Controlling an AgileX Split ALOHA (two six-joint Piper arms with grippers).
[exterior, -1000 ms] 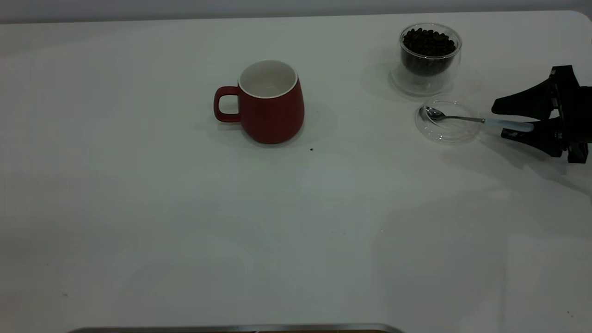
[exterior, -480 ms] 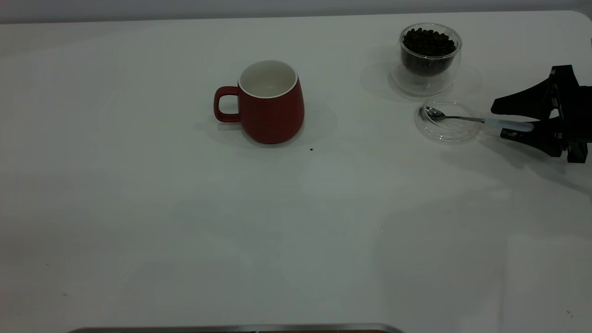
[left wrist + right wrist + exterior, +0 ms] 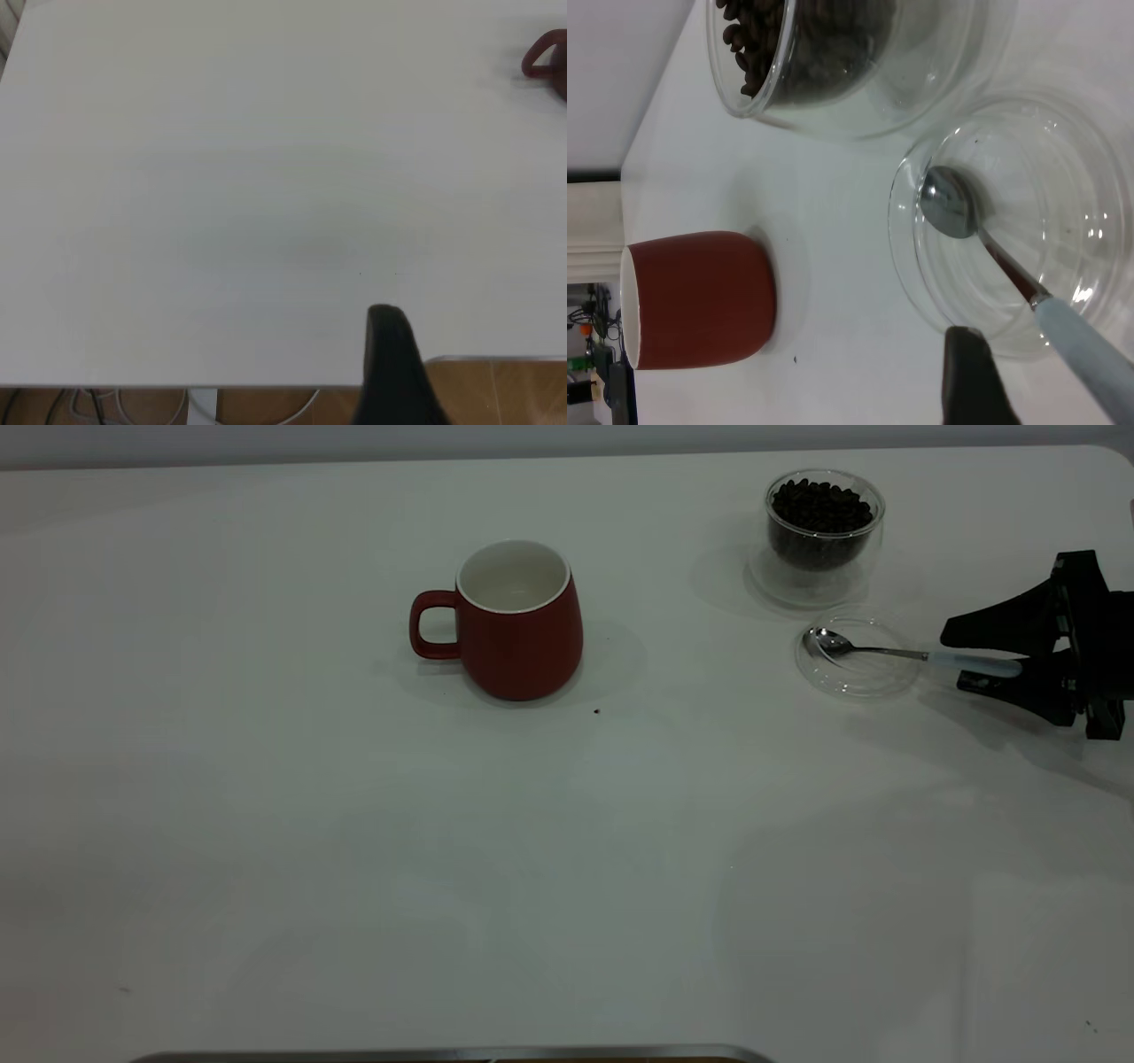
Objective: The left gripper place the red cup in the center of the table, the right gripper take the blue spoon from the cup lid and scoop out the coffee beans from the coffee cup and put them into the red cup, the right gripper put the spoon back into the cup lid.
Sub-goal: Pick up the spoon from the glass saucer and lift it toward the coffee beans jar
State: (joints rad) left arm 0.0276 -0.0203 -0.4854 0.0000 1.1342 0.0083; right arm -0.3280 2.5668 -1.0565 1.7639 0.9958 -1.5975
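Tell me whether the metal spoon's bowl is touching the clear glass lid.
Touching: right wrist view shows the spoon's bowl resting inside the clear glass lid.

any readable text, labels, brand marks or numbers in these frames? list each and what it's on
None readable in any view.
red cup: plain red outside, white inside, no print on the sides shown.
glass coffee cup and cup lid: clear, unmarked.
blue spoon: no engraving visible.
right gripper: plain black, no markings.
table: bare white, only a dark speck near the red cup.
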